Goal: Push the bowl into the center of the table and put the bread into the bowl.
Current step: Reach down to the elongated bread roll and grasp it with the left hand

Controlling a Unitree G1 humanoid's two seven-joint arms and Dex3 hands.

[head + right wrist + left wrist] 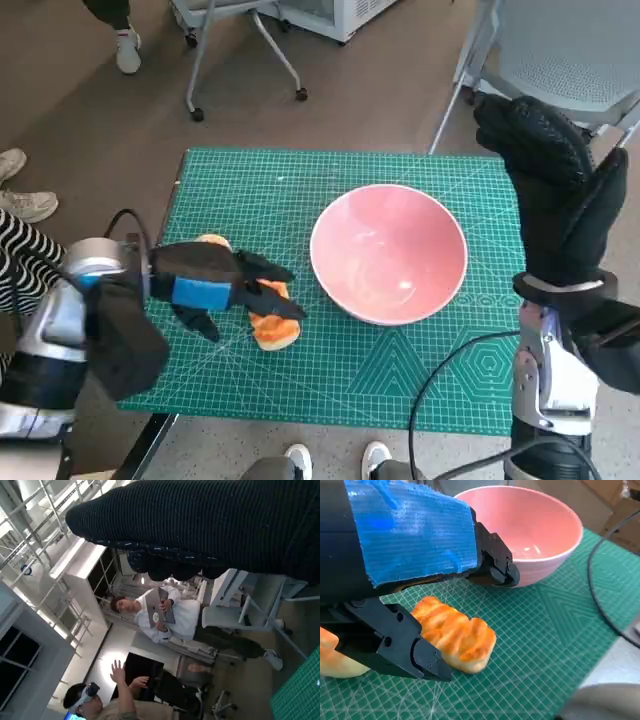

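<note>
The pink bowl (388, 255) stands empty on the green mat (420, 370), right of the middle; it also shows in the left wrist view (530, 530). An orange-brown bread (274, 328) lies flat on the mat to the bowl's left. My left hand (225, 285) hovers low over it, fingers spread. In the left wrist view the bread (455, 637) sits between the thumb (395, 642) and the upper fingers (492, 565), which stand apart above it. A second orange bit (212, 240) peeks out beyond the hand. My right hand (560, 190) is raised beside the table's right edge, holding nothing.
An office chair (560, 60) stands behind the table's far right corner, and another chair's wheeled legs (245, 60) behind the far edge. A person's shoes (25, 200) are at the left and more shoes (340, 460) at the near edge. People (155, 615) show in the right wrist view.
</note>
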